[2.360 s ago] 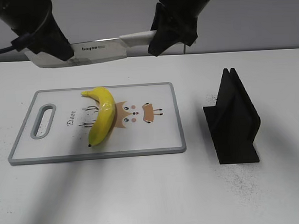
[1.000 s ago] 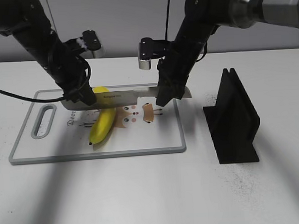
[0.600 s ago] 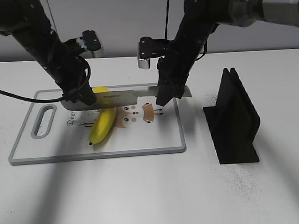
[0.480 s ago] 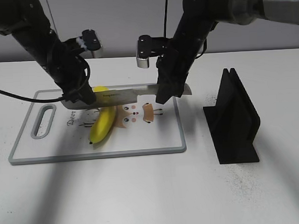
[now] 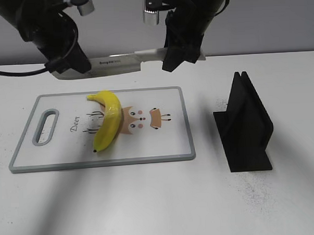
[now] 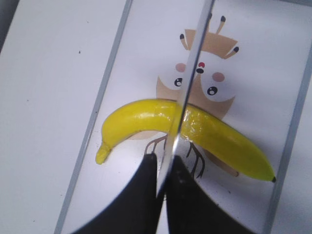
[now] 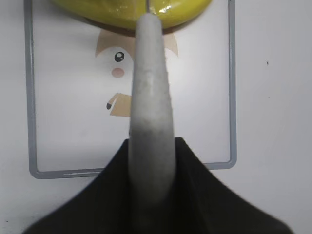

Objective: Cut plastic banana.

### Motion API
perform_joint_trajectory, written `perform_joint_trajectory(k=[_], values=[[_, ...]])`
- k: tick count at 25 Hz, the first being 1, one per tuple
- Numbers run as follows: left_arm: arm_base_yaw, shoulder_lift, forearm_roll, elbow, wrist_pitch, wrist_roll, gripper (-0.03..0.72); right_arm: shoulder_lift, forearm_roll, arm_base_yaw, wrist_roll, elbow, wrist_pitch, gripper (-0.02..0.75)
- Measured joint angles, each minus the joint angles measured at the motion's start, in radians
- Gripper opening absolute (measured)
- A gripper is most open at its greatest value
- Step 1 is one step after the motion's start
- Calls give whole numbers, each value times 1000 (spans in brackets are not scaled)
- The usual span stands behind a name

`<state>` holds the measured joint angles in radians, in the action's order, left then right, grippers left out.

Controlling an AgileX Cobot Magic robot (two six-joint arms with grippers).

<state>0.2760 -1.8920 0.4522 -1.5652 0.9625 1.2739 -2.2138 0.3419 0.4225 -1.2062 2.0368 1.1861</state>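
Observation:
The plastic banana (image 5: 107,121) lies whole on the white cutting board (image 5: 163,143), left of its deer picture; it also shows in the left wrist view (image 6: 146,117) and at the top of the right wrist view (image 7: 117,12). A knife (image 5: 118,63) hangs level well above the board. My left gripper (image 5: 71,68) is shut on the blade's tip end; in the left wrist view (image 6: 163,170) its fingers pinch the blade (image 6: 187,92). My right gripper (image 5: 178,56) is shut on the knife's white handle (image 7: 151,107).
A black slotted knife stand (image 5: 244,126) stands on the white table (image 5: 150,201) right of the board. The board has a grey rim and a handle slot (image 5: 45,127) at its left end.
Both arms have lifted the knife straight up off the banana, from pressing across it to hanging well above the board. The banana stays in one piece.

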Motion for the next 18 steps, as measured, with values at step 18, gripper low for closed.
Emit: perform_joint_trajectory(k=[18], values=[[0, 60, -17, 1, 21, -6, 13, 37, 15, 5, 0, 2, 10, 162]])
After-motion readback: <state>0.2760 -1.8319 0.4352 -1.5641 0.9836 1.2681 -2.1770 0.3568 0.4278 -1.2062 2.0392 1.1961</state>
